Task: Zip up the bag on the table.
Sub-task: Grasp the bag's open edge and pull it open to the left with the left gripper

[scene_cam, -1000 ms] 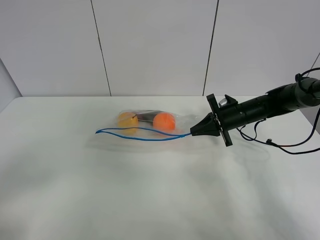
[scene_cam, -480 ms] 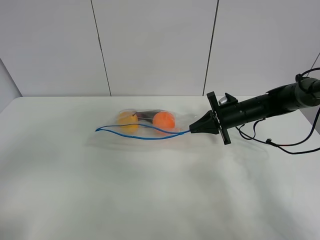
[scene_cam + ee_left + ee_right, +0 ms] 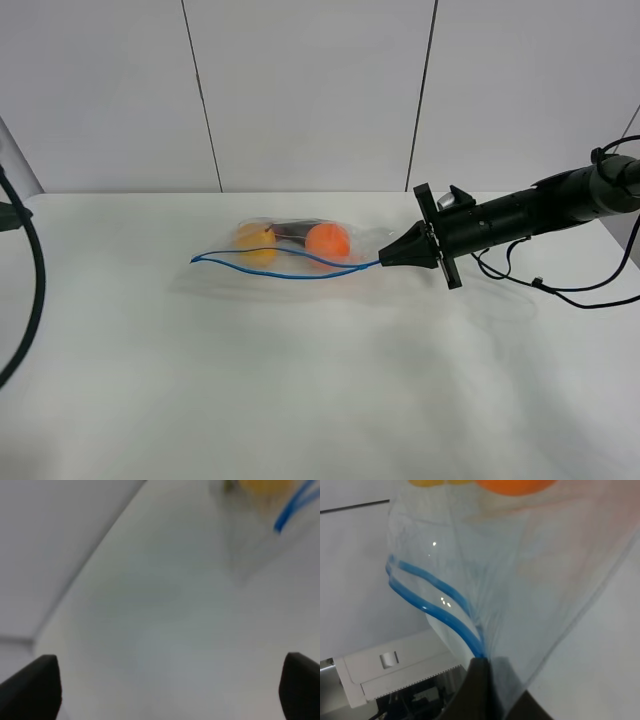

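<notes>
Far left, a black cable (image 3: 32, 290) loops in at the edge of the high view. The left gripper (image 3: 165, 689) hangs over bare table (image 3: 300, 400), well to the left of the bag. Its wrist camera shows two dark fingertips (image 3: 30, 685) spread wide with nothing between them, so it is released. That view is blurred, with just the strip's left end and a smear of yellow at one corner.

Now the middle: the bag (image 3: 290, 256) lies flat on the table, a little toward the far side. Its blue zipper strip (image 3: 280, 269) runs along the near edge. A yellow fruit (image 3: 255, 241) sits left inside, an orange fruit (image 3: 327, 241) right, with something dark between them that I can't make out.

On to the right: the right arm (image 3: 520, 212) reaches in from the right edge. It is stretched almost level and dips slightly toward its tip, with cables (image 3: 540, 285) trailing under it. The right gripper (image 3: 385, 264) is clenched on the right end of the zipper strip. Up close, the wrist camera shows the two blue tracks meeting at the pinch and parting farther along, so the mouth gapes there.
</notes>
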Controlling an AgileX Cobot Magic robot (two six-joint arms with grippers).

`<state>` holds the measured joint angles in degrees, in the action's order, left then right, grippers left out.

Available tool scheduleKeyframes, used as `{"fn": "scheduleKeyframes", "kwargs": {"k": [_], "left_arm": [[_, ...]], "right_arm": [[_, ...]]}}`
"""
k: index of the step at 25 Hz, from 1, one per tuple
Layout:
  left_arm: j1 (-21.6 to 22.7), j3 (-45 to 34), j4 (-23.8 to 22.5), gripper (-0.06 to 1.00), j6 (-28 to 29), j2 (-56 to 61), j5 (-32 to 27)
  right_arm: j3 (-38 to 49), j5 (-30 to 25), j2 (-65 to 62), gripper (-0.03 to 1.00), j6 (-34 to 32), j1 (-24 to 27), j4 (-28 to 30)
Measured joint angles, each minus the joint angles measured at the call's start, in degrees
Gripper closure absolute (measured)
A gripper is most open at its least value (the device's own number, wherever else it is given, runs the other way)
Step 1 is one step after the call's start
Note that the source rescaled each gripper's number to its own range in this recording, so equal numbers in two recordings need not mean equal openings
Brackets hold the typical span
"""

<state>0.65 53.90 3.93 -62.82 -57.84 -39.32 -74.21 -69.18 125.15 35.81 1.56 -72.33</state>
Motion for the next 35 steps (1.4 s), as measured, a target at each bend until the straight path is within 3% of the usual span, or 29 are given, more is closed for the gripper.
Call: {"fn": "scheduleKeyframes", "kwargs": {"k": [3,7,11,20,25,31,35], "left_arm": [[0.0,0.0,5.8,-0.06,-13.9,-6.1,5.3],[-2.4,0.0,20.3,-0.06,-23.5,-11.6,9.9],[-9.5,0.0,26.2,-0.06,-31.1,-16.0,11.6],[-30.2,0.0,37.1,-0.06,-31.7,-26.0,25.6],[-39.4,0.0,38.0,-0.06,-31.8,-34.4,39.3],[-45.8,0.0,38.1,-0.06,-31.5,-46.4,58.7],[-47.9,0.9,37.1,-0.06,-27.3,-52.9,68.7]], "right_arm": [[0.0,0.0,0.0,0.97,0.4,0.0,0.0],[0.0,0.0,0.0,0.97,0.8,0.0,0.0],[0.0,0.0,0.0,0.97,0.9,0.0,0.0],[0.0,0.0,0.0,0.97,1.0,0.0,0.0],[0.0,0.0,0.0,0.97,1.0,0.0,0.0],[0.0,0.0,0.0,0.97,1.0,0.0,0.0],[0.0,0.0,0.0,0.97,1.0,0.0,0.0]]}}
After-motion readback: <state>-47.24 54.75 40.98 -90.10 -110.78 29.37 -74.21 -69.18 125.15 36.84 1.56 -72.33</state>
